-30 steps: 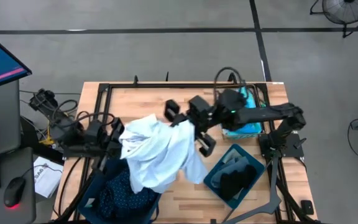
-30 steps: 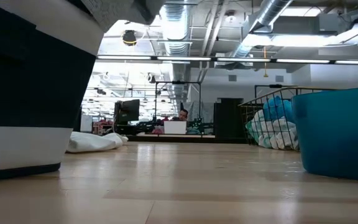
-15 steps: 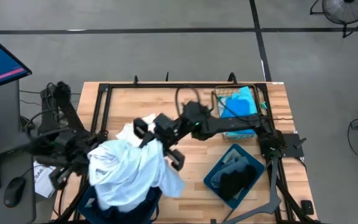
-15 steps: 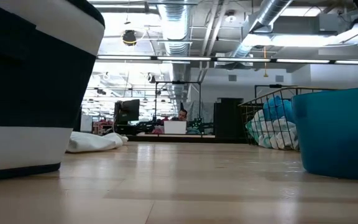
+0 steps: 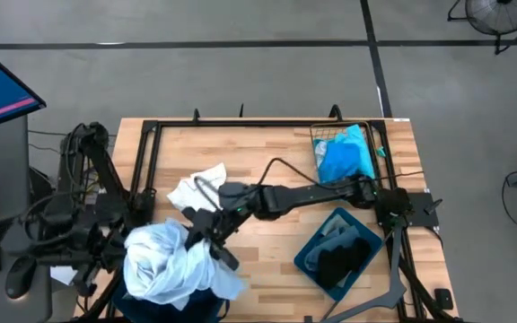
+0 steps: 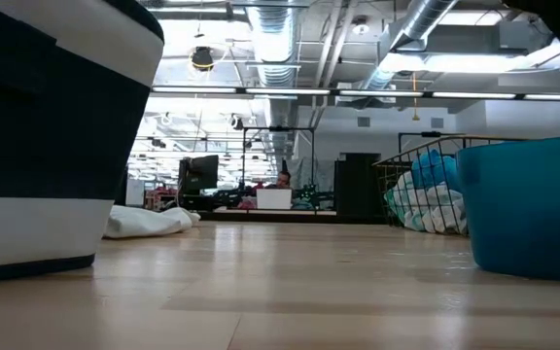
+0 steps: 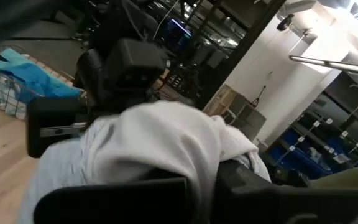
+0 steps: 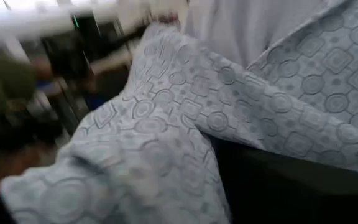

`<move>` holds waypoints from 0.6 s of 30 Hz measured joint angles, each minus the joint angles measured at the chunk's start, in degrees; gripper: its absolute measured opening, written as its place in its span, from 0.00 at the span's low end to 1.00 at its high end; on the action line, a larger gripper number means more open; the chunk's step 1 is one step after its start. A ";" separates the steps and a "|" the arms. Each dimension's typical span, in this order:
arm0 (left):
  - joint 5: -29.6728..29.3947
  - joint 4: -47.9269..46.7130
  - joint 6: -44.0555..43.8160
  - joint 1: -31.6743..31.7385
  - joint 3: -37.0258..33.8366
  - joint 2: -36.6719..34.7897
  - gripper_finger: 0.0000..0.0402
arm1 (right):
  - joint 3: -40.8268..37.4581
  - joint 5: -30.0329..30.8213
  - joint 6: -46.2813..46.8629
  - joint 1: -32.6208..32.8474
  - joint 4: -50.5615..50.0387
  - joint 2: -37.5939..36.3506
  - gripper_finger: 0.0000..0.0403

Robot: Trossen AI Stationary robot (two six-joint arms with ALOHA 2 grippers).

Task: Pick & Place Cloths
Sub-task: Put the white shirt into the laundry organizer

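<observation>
A pale blue cloth (image 5: 167,265) with a ring-and-diamond print (image 8: 185,106) hangs bunched above the dark bin (image 5: 196,309) at the table's near left. My left gripper (image 5: 129,257) is shut on it from the left. My right gripper (image 5: 206,235), on an arm stretched out from the right, is up against the cloth's right side, and the cloth fills its wrist view. A white cloth (image 5: 196,188) lies flat on the table behind them. My left gripper pinches a bunched part of the pale cloth (image 7: 197,163) between its two fingers (image 7: 114,199). The fingers point level, coming from the table's left. The cloth bulges over and beyond them and is lifted clear of the table, above the near-left bin.
A wire basket (image 5: 377,144) at the far right holds turquoise and blue cloths (image 5: 344,154). A teal bin (image 5: 305,262) at the near right holds grey and black cloths (image 5: 341,256). A black frame (image 5: 240,123) runs round the table. Bare wood lies in the middle.
Both grippers have carried the pale cloth from the table's middle toward its left and near edges, to above the near-left bin. The right arm has stretched out and sunk. The cloth, spread wide before, is now bunched into a ball.
</observation>
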 joint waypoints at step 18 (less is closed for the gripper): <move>-2.01 0.34 -9.44 0.02 -0.02 8.81 0.00 | 0.04 6.11 -25.77 1.90 -25.19 -1.58 0.72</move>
